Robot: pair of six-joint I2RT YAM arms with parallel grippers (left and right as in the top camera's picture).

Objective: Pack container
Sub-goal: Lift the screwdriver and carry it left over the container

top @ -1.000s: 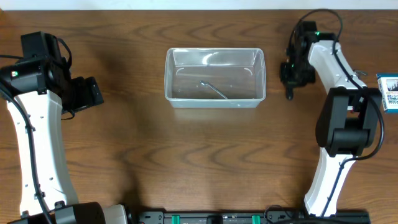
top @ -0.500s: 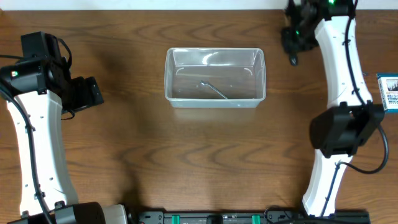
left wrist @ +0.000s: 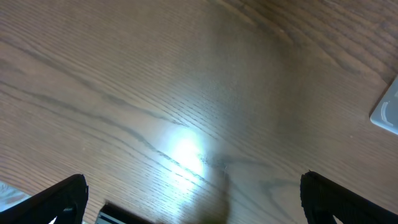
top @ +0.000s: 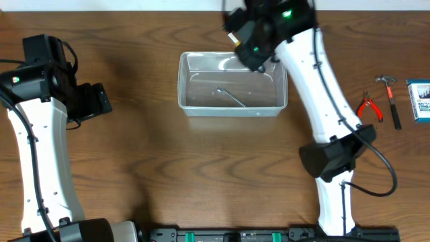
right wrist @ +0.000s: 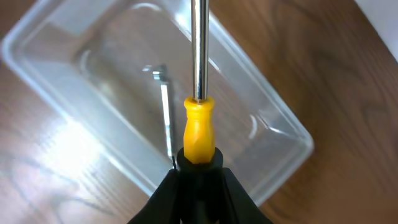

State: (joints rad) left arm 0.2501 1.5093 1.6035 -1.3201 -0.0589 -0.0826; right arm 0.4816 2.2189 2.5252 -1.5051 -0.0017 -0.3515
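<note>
Brown wood table [top: 201, 175]. Clear container [top: 232, 109]: centre-back. Right tool [right wrist: 199, 167]: clamped on yellow screwdriver [right wrist: 199, 127] above container; best lowered inside the walls before release. Left tool [left wrist: 199, 196]: wide, empty.

The worktop [top: 201, 168] in front of the container [top: 232, 110] is bare wood, open to approach from either side; the strip between the left gripper [top: 98, 101] and the container's left wall is likewise unobstructed; the right arm [top: 316, 81] slants across the container's right end and bars that side; the right gripper [right wrist: 199, 167], clamped on a screwdriver [right wrist: 199, 127], hangs over the far rim, right of centre; a bent metal key [top: 230, 97] lies mid-floor inside, with free floor around it; pliers [top: 369, 107], a hammer [top: 392, 106] and a small box [top: 420, 101] occupy the right edge.
</note>
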